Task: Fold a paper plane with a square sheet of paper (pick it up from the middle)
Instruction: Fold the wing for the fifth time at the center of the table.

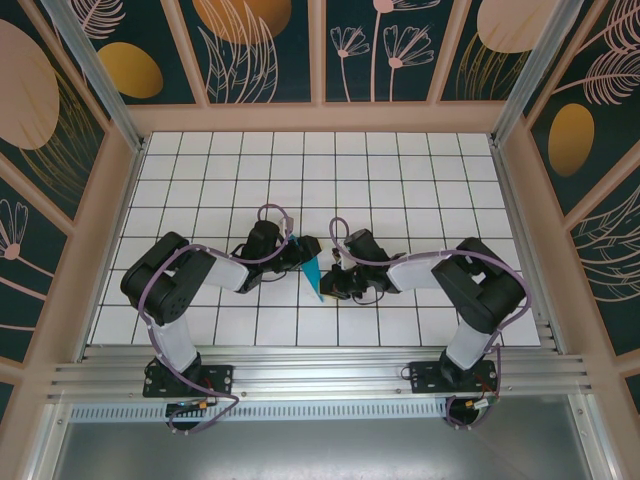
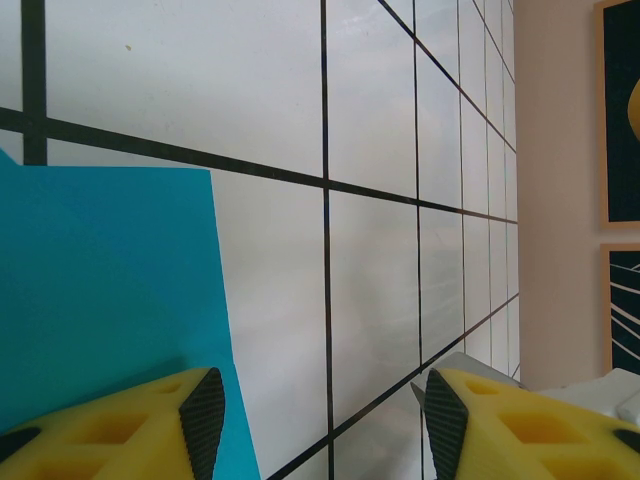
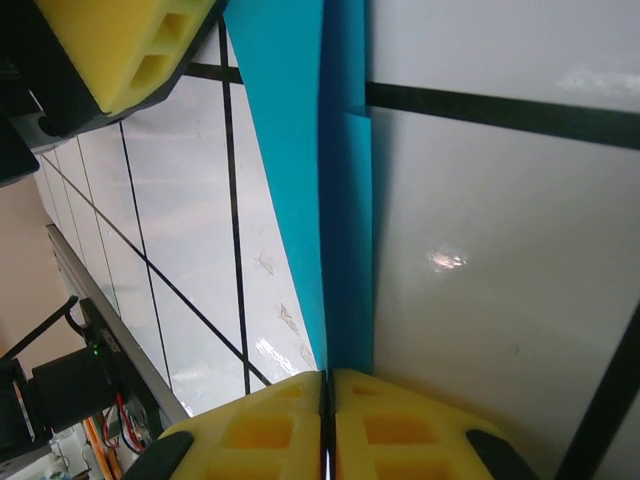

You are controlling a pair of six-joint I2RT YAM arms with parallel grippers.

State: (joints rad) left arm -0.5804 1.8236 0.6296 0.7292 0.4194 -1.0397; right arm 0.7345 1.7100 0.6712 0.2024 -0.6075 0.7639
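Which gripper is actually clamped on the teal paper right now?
The right gripper: its yellow fingers are pressed shut on the folded teal paper. The left gripper has its fingers apart, bare table between.

left arm [image 1: 190, 280] and right arm [image 1: 470, 285] with black joints and white links, purple cables [image 1: 270, 212] along each, black base plates [image 1: 188, 380], left gripper [image 2: 322, 420] with 2 yellow fingers [image 2: 110, 430], black pads [image 2: 203, 420]

No text, label or number is readable anywhere
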